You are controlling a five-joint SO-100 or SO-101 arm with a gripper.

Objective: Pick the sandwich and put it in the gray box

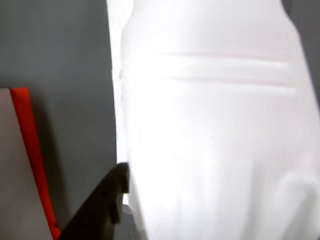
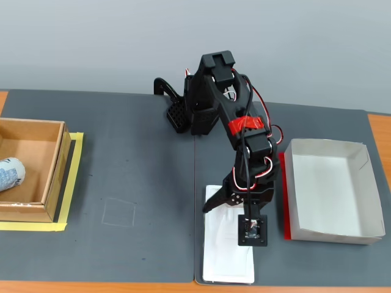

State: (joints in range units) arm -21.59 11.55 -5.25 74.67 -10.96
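Note:
The sandwich [image 2: 223, 256] is a flat white packet lying on the dark mat near the front edge in the fixed view. It fills most of the wrist view [image 1: 210, 140], blurred and very close. My gripper [image 2: 229, 207] points down over the packet's far end with its jaws spread, one finger reaching out to the left. In the wrist view one black finger [image 1: 102, 210] sits at the packet's left edge. The gray box [image 2: 330, 189] stands open and empty just right of the gripper, with red tape [image 2: 282, 195] along its near side.
A brown cardboard box [image 2: 52, 177] stands at the left on yellow tape and holds a pale wrapped item [image 2: 9, 174]. The arm's base [image 2: 195, 110] is at the back of the mat. The gray box's wall and red tape [image 1: 30, 150] show at the left of the wrist view.

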